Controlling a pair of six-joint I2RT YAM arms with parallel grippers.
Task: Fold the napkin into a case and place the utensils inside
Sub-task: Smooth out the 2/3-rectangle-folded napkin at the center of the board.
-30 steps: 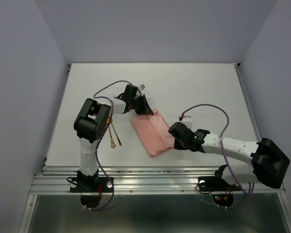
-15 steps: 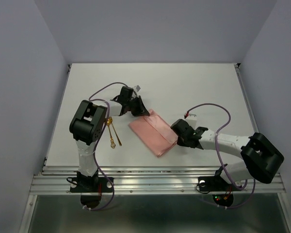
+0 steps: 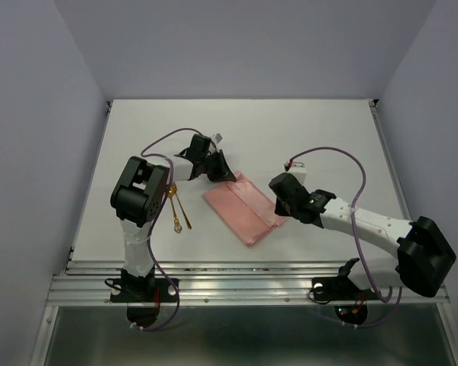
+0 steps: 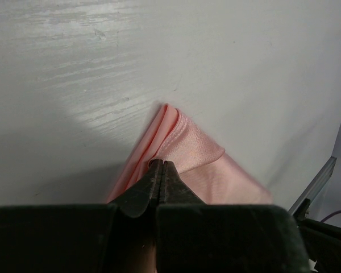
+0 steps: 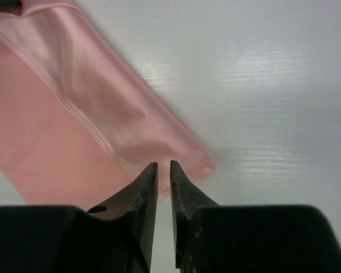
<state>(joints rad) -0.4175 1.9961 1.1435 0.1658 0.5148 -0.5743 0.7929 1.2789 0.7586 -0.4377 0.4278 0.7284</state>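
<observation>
While the left gripper [image 4: 161,166] clamped the folded napkin's [image 3: 244,210] far corner, probably to anchor its layers mid-table, the right gripper [image 5: 163,165] hovered over the opposite end, jaws barely parted, empty. Utensils [image 3: 179,212] lay just left of the cloth, not yet inserted.
</observation>
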